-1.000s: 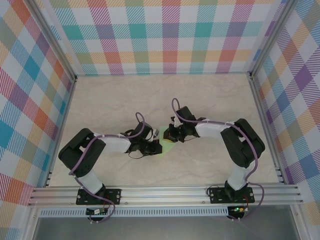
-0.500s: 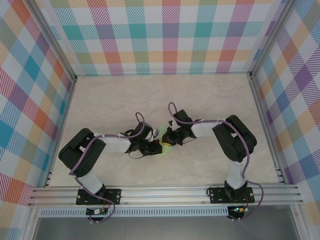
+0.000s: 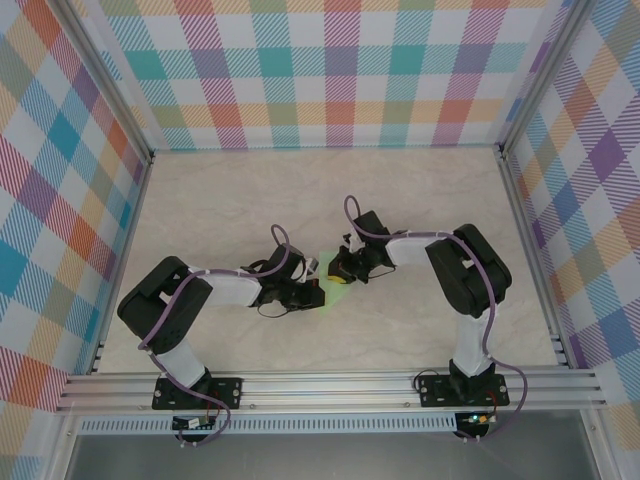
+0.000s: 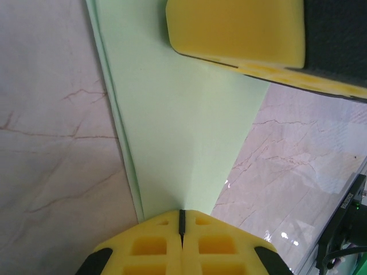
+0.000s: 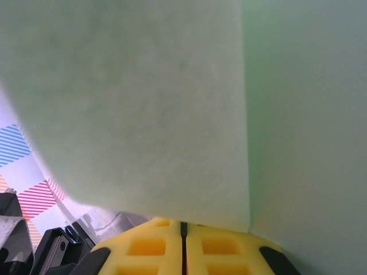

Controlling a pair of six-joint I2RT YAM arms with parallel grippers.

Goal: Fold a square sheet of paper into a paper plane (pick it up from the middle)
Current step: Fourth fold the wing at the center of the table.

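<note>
**Folded green sheet between two closed grippers at mid-table**

On the top view the left gripper [image 3: 308,296] sits just left of centre on the pale marble-patterned tabletop [image 3: 220,200]. Its yellow jaws are pressed together with no gap. In its wrist view the left gripper [image 4: 182,213] meets the narrow end of a thin pale mint-green sheet of paper [image 4: 183,132]. Whether that end is pinched between the jaws or only pressed under them cannot be told.

The sheet of paper [image 3: 328,298] lies between the two grippers. It is plain and unmarked, folded into a long tapering strip with layered edges stacked along its left side and a faint centre crease running to the left gripper's seam.

A yellow foam finger [image 4: 235,28] of the right gripper rests on the wider end. The right gripper [image 3: 338,275] is just right of centre, near the left one. From its wrist view the right gripper [image 5: 183,226] is closed, and a raised flap of the sheet [image 5: 143,103] comes straight up from its seam, one straight edge overlapping the layer behind.
</note>
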